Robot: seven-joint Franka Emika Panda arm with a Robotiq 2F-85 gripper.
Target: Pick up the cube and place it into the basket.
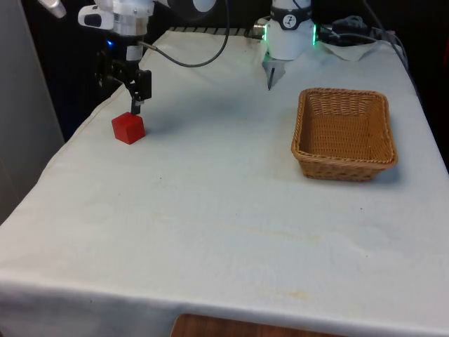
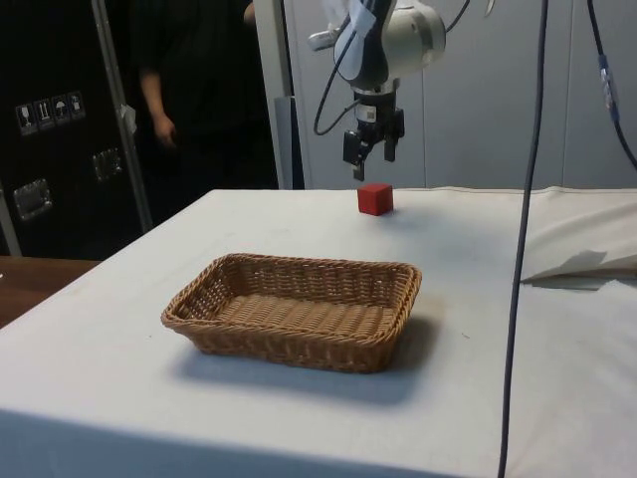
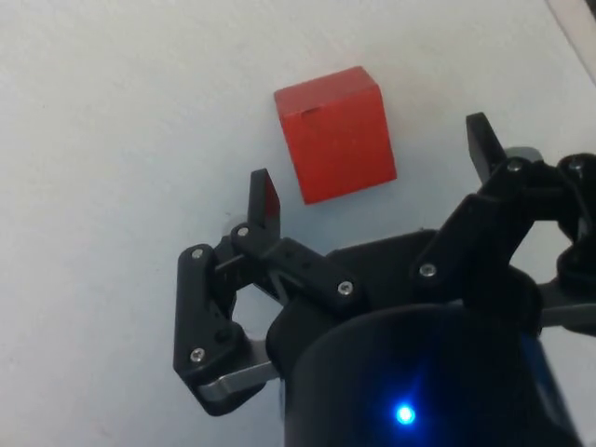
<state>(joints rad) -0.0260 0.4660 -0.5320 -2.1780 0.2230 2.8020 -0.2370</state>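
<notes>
My pincer point(image 3: 372, 182) hangs spread above the red cube point(image 3: 335, 132) – looks light, rigid; I'd clamp its flat opposite faces, basket point(image 1: 344, 133) at 3 o'clock.

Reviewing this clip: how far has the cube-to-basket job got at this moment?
Early stage. Done: the end effector has reached the red cube and hangs just above it, fingers open, as the wrist view shows. In hand: nothing is gripped; the cube sits on the white cloth. Left: lowering, closing on the cube, lifting, and carrying it to the empty wicker basket on the front view's right.
</notes>
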